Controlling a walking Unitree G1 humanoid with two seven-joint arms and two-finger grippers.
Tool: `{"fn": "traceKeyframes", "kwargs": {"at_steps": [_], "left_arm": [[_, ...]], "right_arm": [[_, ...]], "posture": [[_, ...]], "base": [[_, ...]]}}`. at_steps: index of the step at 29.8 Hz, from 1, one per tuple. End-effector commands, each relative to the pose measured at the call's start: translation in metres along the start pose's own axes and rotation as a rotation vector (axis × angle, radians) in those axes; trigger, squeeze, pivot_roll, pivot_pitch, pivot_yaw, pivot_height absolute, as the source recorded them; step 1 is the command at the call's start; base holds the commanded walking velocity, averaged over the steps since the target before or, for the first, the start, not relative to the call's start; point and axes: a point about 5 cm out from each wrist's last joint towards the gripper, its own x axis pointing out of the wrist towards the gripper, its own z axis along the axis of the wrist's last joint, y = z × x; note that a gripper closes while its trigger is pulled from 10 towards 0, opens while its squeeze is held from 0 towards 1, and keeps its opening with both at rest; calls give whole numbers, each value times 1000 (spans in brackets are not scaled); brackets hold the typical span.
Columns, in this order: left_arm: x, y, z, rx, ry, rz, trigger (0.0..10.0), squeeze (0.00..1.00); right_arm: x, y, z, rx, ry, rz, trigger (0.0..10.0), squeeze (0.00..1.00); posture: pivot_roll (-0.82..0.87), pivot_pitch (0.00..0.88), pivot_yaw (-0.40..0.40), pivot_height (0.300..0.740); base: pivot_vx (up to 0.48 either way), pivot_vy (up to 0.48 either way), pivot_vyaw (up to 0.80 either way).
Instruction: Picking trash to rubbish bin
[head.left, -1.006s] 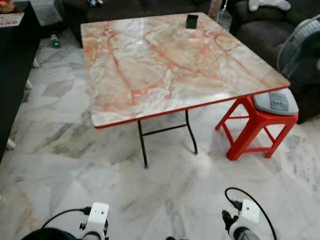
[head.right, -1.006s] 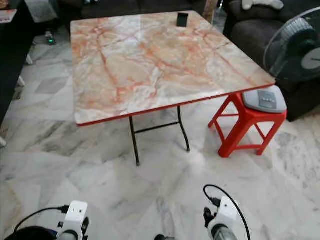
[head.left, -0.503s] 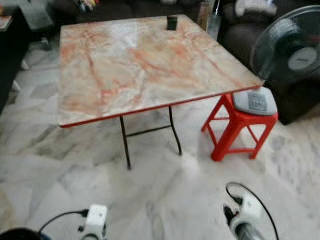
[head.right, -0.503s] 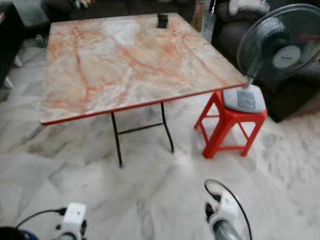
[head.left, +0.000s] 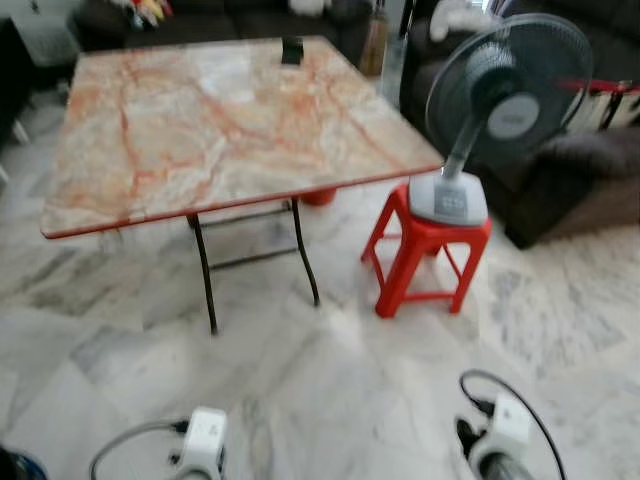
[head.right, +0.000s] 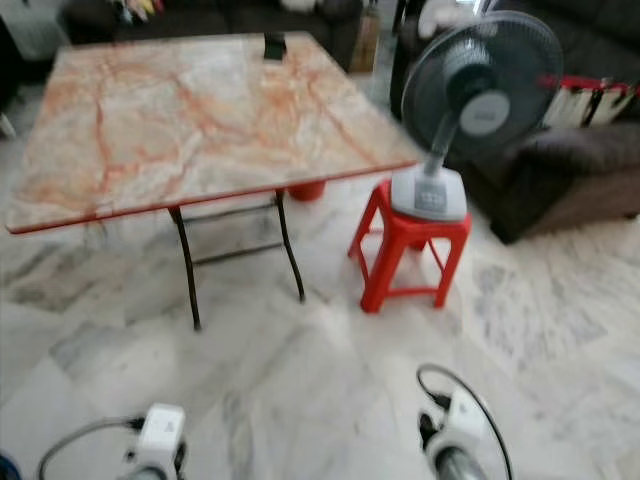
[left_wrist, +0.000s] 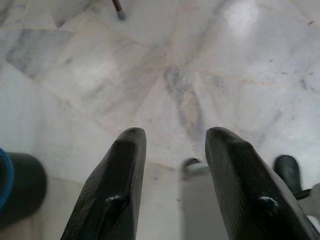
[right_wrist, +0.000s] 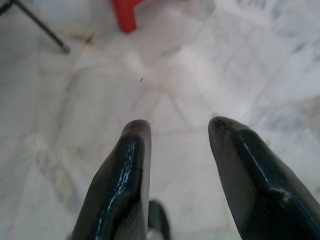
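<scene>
On the marble floor (head.left: 330, 380) ahead stands a folding table (head.left: 220, 120) with an orange-veined marble-pattern top, red edge and black legs. A small dark object (head.left: 292, 50) sits upright near the table's far edge; too small and blurred to identify. Just beside the table's right corner is a red stool (head.left: 425, 255) carrying a grey fan (head.left: 505, 95); the fan's base rests on the stool seat. Dark sofas (head.left: 560, 180) lie behind and to the right. A red object (head.right: 306, 190) shows on the floor under the table's far side, identity unclear. No trash or bin can be made out with certainty. Left gripper (left_wrist: 172, 150) hangs low over bare floor, fingers parted, nothing between them; a dark round object with a blue rim (left_wrist: 17, 187) is near it. Right gripper (right_wrist: 177, 137) likewise hangs over the floor, fingers spread and empty, with a stool foot (right_wrist: 127, 15) ahead. Head views are slightly blurred.
</scene>
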Motion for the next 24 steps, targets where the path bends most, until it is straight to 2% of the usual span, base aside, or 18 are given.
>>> {"fn": "traceKeyframes", "kwargs": {"at_steps": [1, 10, 24], "left_arm": [[-1, 11, -8, 0, 31, 33, 10000, 0], [-2, 12, -8, -8, 32, 40, 10000, 0], [-1, 2, -4, -75, 24, 6, 10000, 0]], "right_arm": [[0, 5, -2, 14, 6, 8, 10000, 0], [-1, 2, -4, 20, 8, 0, 10000, 0], [0, -1, -1, 16, 2, -7, 10000, 0]], "posture": [[36, 147, -84, 740], [22, 172, -85, 740], [11, 183, -97, 740]], "base": [[0, -356, 0], [0, -359, 0], [0, 0, 0]]}}
